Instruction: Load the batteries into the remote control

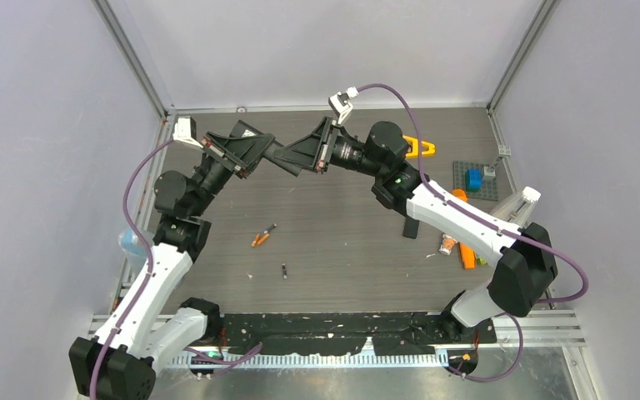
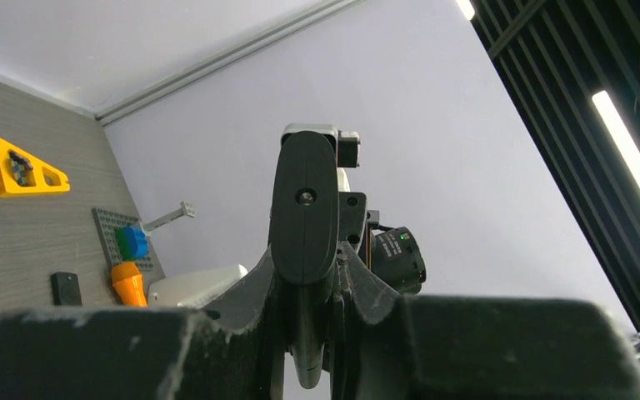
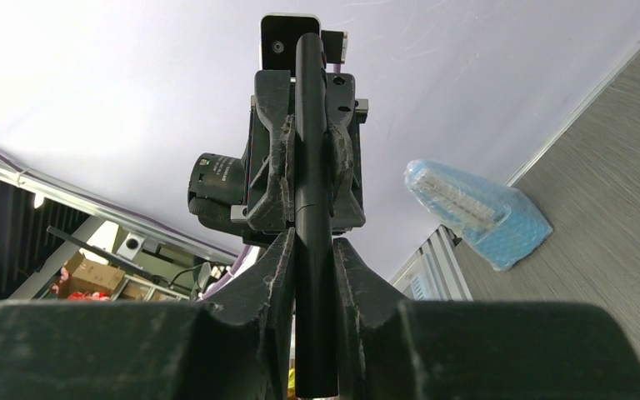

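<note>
left gripper [image 2: 304,292] clamps remote [image 2: 303,200] | right gripper [image 3: 312,258] seemingly pinching its other end | batteries [image 1: 260,238] on table [image 1: 342,225]

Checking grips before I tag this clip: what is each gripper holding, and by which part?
Both hold the same black remote in mid-air. The left gripper clamps one end, and the right gripper clamps the opposite end.

No text, brand, number or sign can be read anywhere; the remote control [image 2: 303,208] shows a small white label with no legible print; the round motor housing [image 3: 217,175] seen from the right wrist carries a small white-lettered label, too small to make out; another motor housing [image 2: 400,254] seen from the left wrist bears tiny pale marks, equally unreadable.
</note>
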`<state>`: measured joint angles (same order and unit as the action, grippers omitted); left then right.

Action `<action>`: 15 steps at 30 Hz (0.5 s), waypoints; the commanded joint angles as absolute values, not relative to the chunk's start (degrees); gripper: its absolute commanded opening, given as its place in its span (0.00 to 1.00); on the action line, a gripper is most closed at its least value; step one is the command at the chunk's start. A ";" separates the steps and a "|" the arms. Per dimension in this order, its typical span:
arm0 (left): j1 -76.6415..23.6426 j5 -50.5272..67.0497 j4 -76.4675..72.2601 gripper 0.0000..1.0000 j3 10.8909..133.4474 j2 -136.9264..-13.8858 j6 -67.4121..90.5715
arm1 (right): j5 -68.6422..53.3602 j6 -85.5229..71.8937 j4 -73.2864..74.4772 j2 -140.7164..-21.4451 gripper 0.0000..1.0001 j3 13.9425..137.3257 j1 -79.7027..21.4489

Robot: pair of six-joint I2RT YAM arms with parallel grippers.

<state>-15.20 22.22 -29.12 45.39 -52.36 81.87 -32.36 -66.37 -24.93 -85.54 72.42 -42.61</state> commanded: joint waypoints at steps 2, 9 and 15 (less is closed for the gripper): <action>-14.94 12.51 -36.60 0.00 46.62 -49.08 83.69 | -33.47 -66.59 -24.21 -84.60 0.19 67.62 -42.06; -14.94 8.93 -33.32 0.00 45.70 -47.72 82.52 | -32.87 -67.50 -25.18 -83.39 0.15 65.67 -40.71; -14.94 7.42 -31.63 0.00 44.89 -46.89 80.99 | -32.47 -68.31 -25.37 -82.93 0.19 64.87 -39.61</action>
